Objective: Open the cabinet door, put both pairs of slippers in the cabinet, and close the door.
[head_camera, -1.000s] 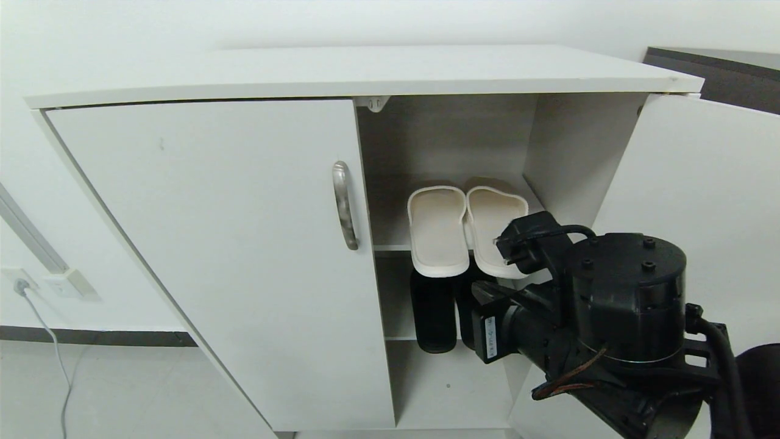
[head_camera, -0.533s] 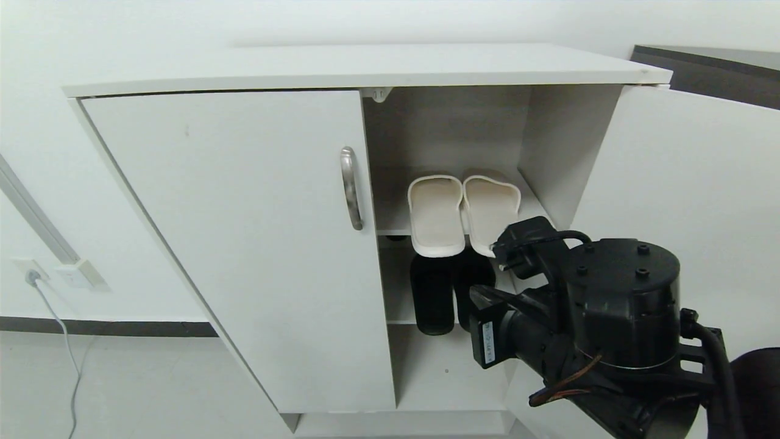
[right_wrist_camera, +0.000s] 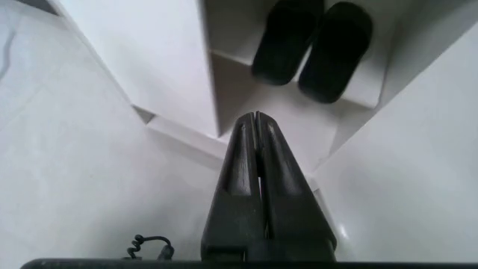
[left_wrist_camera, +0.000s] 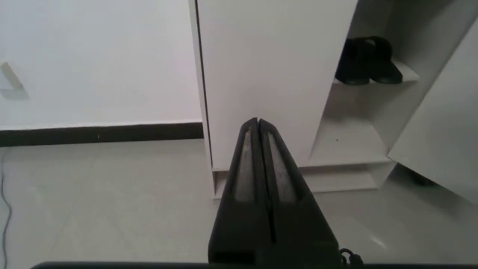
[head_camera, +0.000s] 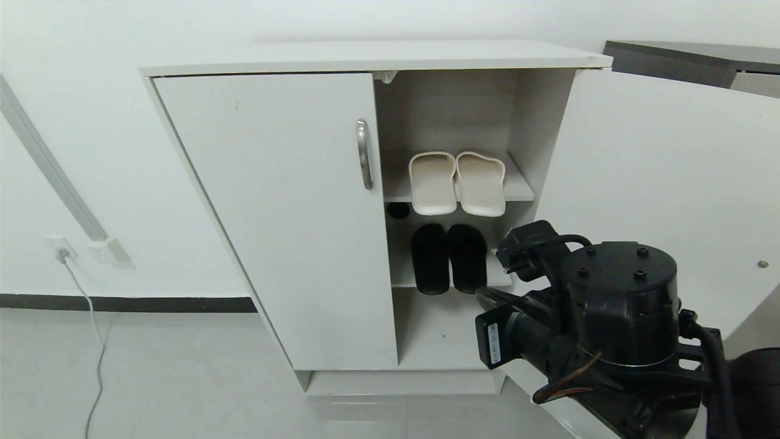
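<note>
Black slippers (right_wrist_camera: pixel 284 41) shelved; right gripper (right_wrist_camera: pixel 256 118) tips together, empty.

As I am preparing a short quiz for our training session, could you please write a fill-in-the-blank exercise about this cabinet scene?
The white slippers lie one level ____ the black slippers.
The right cabinet door stands ____.
The right claw, fingers shut, holds ____.
Missing words: above; open; nothing.

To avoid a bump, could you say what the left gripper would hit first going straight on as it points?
Probably the closed left door: the left gripper, fingers shut, points at its lower part, though depth is unclear.
</note>
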Motion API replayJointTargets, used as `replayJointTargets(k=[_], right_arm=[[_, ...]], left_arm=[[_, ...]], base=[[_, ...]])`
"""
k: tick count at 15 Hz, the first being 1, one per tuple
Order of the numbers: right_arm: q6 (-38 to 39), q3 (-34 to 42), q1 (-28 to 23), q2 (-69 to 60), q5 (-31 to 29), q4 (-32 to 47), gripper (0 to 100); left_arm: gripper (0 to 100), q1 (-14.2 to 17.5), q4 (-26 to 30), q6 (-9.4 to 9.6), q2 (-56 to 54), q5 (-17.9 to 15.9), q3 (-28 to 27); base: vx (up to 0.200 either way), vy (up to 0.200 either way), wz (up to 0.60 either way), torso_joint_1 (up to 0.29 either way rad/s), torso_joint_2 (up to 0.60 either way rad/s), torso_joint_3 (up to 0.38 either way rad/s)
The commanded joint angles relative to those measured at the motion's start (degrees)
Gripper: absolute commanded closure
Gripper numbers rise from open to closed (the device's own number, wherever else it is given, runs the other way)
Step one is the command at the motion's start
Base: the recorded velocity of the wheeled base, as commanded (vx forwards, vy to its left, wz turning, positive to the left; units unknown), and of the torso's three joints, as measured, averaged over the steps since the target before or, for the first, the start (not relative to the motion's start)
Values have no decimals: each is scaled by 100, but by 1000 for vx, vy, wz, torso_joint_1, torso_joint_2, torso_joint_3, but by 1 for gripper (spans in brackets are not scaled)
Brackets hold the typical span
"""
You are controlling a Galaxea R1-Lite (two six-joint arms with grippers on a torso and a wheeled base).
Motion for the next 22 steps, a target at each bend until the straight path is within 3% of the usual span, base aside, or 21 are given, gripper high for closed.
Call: replayJointTargets(k=[1, 5, 22], right_arm=[[-29, 75, -18, 21, 45, -119, 100], [-178, 198, -44, 39, 89, -242, 100], [-178, 259, -44, 74, 89, -251, 100]], left_arm=[[100, 1, -1, 0, 9, -2, 1], [100, 1, -1, 0, 0, -2, 1], [100, 1, -1, 0, 0, -2, 1]], base=[[-200, 0, 0, 2, 2, 7], [-200, 0, 0, 4, 4, 2], [0, 0, 0, 0, 0, 0]])
